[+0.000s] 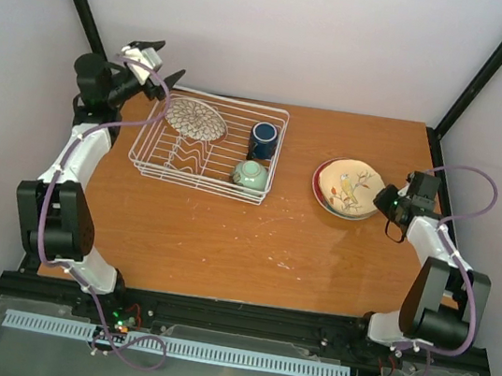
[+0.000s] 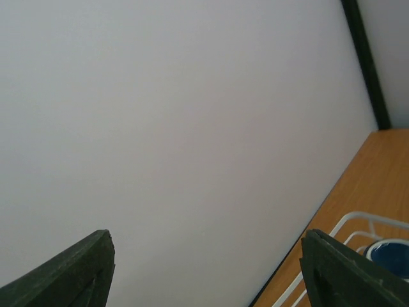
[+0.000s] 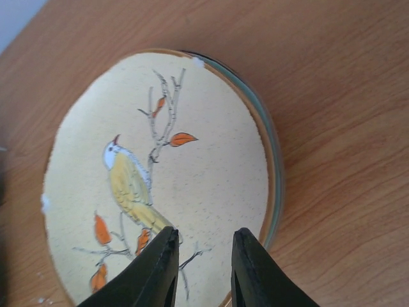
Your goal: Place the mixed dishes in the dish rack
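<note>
The white wire dish rack [image 1: 202,187] stands at the back left and holds the white petal-pattern bowl [image 1: 196,118], the dark blue mug [image 1: 264,138] and the mint-green bowl [image 1: 250,176]. The cream plate [image 1: 350,186], painted with a bird, lies on the red plate [image 1: 316,183] at the right. My right gripper [image 1: 383,200] is at the plates' right edge; in the right wrist view it [image 3: 204,235] is narrowly open just over the cream plate [image 3: 160,173]. My left gripper [image 1: 168,60] is raised by the rack's back left corner, wide open and empty [image 2: 208,238].
The left wrist view shows mostly the white back wall, with a corner of the rack [image 2: 367,220] and the mug [image 2: 391,254] at the lower right. Black frame posts [image 1: 480,76] stand at the back corners. The table edge lies just right of the plates.
</note>
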Tool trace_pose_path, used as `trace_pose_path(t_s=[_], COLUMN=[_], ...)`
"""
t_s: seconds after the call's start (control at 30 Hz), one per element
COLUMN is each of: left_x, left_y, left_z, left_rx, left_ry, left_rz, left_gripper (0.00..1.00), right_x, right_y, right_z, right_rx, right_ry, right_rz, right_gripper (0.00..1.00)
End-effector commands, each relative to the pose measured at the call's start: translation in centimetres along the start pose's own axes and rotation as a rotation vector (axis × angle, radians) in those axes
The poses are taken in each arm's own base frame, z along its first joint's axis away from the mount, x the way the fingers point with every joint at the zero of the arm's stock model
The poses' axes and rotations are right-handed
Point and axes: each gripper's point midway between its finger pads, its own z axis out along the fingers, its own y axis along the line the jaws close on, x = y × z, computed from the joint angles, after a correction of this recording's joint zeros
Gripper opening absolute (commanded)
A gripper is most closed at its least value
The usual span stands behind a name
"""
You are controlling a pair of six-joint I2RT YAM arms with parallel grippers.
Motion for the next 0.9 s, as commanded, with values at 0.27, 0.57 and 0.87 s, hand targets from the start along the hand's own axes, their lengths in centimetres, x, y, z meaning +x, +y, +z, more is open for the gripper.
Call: trace_pose_path(t_s=[0.27, 0.57, 0.87], left_x=[-4.7, -4.1, -4.6], left_y=[-11.6, -15.2, -19.0], left_z=[3.1, 3.9, 5.7], left_rx=[0.221, 0.285, 0.359], left_ry=[0.044, 0.079, 0.109], left_rz=[-0.221, -0.262, -0.255], left_gripper=[0.79, 0.79, 0.79], right_x=[0.7, 0.9, 0.1], right_y=[-1.1, -1.2, -1.9], right_z=[3.1, 2.0, 0.3], right_rx=[0.06, 0.082, 0.144], right_ry=[0.123, 0.123, 0.078], right_rz=[0.053, 0.074, 0.062], right_gripper=[0.21, 0.21, 0.22])
